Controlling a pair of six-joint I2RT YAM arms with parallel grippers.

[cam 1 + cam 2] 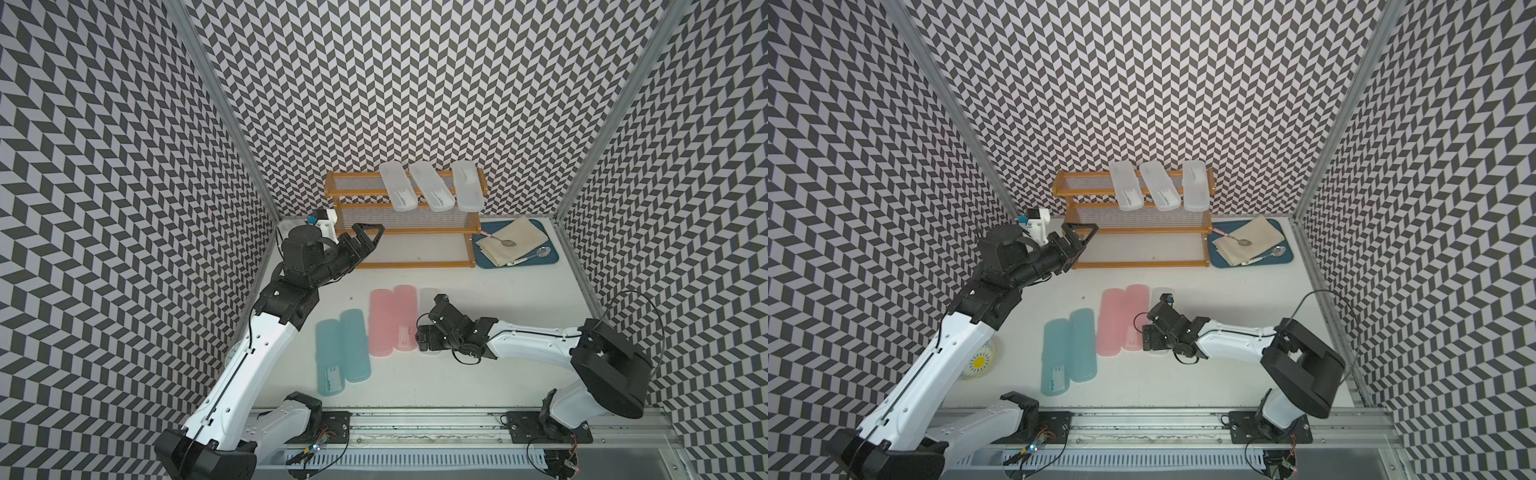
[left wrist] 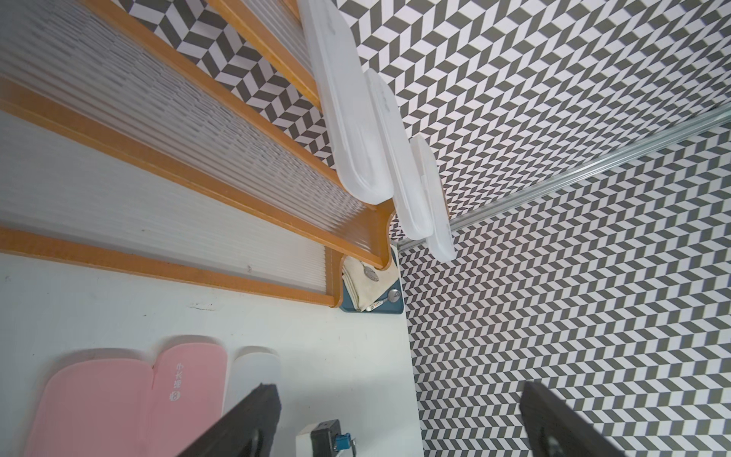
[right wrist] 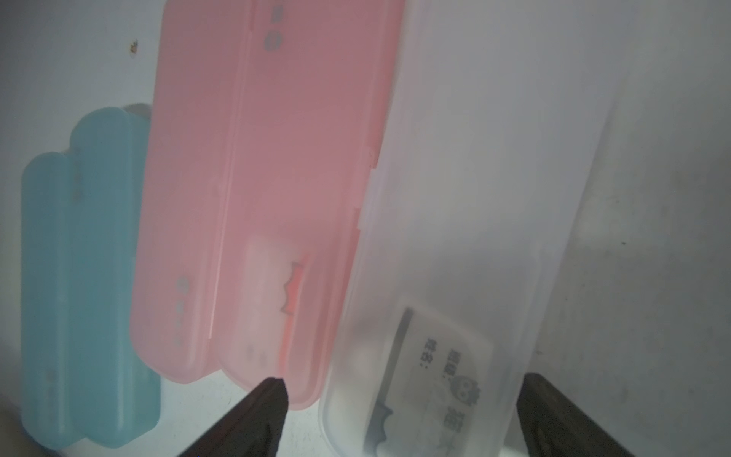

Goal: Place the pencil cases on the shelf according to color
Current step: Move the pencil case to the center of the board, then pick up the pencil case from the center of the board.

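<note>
Chevron walls [image 1: 415,83] hem the white table [image 1: 415,386] on three sides. In a top view, three white cases [image 1: 431,186] lie front-to-back on the top tier of the shelf [image 1: 415,264], with bare tabletop before it. Left wrist: the left gripper [image 2: 398,385] gapes, raised beside the shelf. Right wrist: the right gripper [image 3: 403,380], jaws apart, straddles a fourth white case [image 3: 455,237] beside the pink cases [image 3: 277,178].

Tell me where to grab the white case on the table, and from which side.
Pinch the white case across its narrow width near the labelled end, coming down from above: it lies flat, too long to span lengthwise. The pink case lies close along one edge, so one finger of the right gripper must enter that seam.
</note>
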